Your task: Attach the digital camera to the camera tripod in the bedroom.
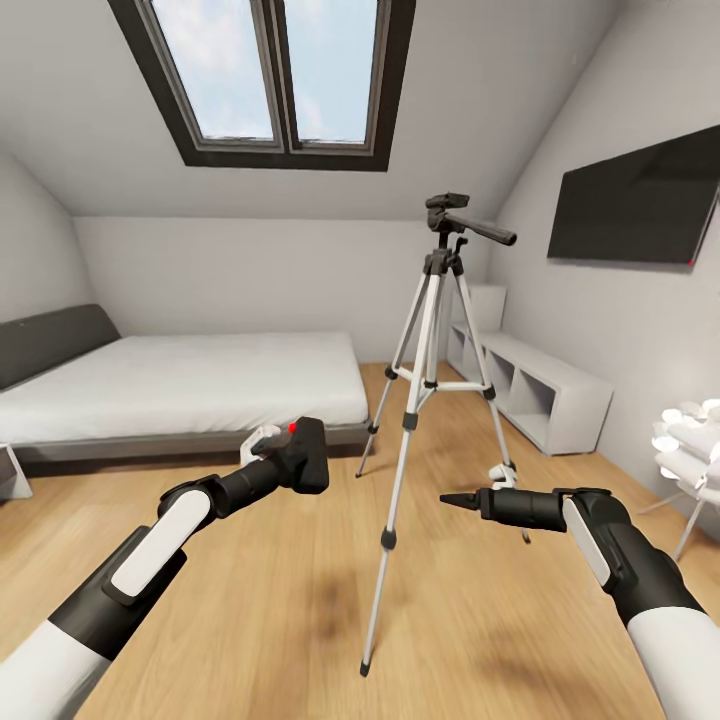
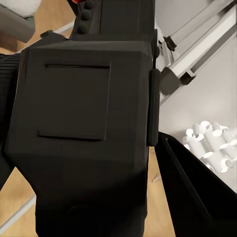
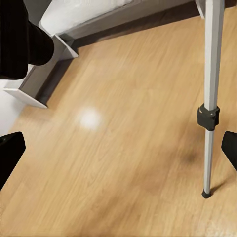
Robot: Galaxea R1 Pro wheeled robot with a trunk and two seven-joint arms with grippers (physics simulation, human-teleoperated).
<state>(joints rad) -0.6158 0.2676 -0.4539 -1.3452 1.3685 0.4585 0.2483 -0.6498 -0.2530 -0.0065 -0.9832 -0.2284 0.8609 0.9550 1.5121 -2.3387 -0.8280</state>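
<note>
Left gripper (image 1: 283, 455): clamped on digital camera (image 1: 307, 455), held low before camera tripod (image 1: 432, 400) | Right gripper (image 1: 470, 492): fingers apart, apparently holding nothing, beside tripod leg.

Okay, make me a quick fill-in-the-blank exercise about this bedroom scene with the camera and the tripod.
1. The digital camera is held in the ____ gripper.
2. The camera tripod stands on the wooden ____.
3. The right gripper holds ____.
4. The dark screen is mounted on the ____ to the tripod's right in the head view.

Missing words: left; floor; nothing; wall
</note>
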